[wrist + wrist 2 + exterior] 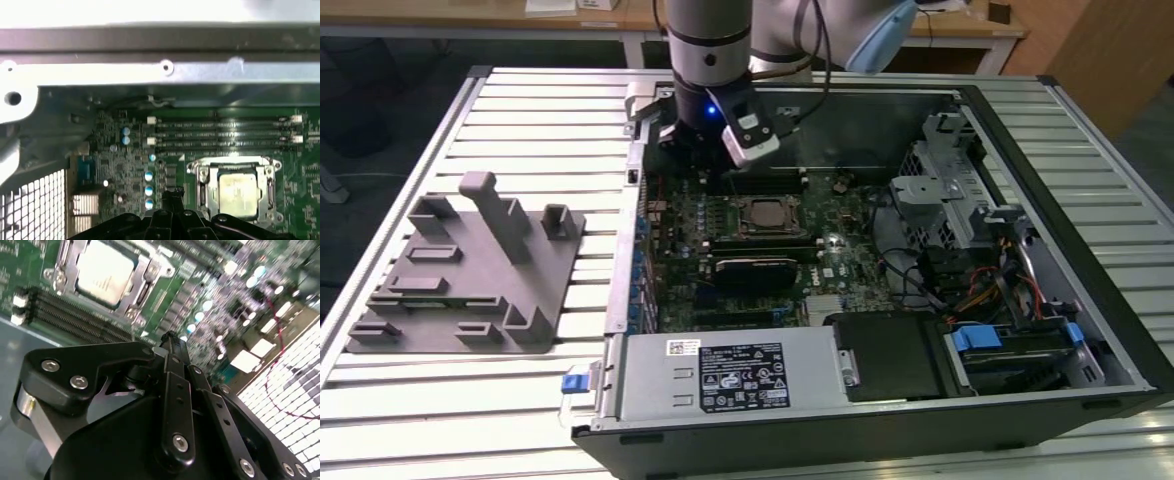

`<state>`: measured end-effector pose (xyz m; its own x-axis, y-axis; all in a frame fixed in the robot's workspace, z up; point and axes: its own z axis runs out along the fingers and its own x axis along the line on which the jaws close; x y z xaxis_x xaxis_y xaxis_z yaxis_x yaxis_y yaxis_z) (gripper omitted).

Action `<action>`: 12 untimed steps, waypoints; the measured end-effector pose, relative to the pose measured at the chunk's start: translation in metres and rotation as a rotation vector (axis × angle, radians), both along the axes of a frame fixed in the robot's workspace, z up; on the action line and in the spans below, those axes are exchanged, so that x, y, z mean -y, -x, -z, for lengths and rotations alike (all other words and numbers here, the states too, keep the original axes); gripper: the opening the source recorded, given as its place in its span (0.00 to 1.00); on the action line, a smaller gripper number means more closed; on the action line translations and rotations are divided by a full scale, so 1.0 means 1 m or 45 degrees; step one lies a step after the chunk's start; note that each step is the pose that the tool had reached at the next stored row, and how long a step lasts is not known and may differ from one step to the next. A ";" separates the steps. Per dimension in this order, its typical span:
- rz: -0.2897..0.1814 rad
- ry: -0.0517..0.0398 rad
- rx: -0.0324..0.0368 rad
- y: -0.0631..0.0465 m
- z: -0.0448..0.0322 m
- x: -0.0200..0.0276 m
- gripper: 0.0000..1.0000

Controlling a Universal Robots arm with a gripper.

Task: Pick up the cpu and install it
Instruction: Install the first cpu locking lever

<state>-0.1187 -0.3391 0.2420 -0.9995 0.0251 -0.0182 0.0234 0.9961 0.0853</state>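
1. Already the cpu lies seated in its socket on the motherboard inside the case.
2. The pincer, pressed together and empty, hangs above the board just beside the socket.

open computer case, grey fixture, slatted table

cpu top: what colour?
Pale silver, the cpu sits in its socket frame; clearest in the second wrist view.
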 end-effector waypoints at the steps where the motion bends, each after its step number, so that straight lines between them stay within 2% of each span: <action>1: 0.000 -0.020 0.0002 0.000 0.0000 0.0001 0.11; 6: -0.001 -0.119 0.0000 0.000 0.0000 0.0005 0.11; 9: -0.002 -0.169 0.0001 0.000 0.0000 0.0007 0.11; 11: -0.002 -0.190 0.0000 0.000 0.0000 0.0007 0.11; 12: -0.002 -0.190 0.0001 0.000 0.0000 0.0007 0.11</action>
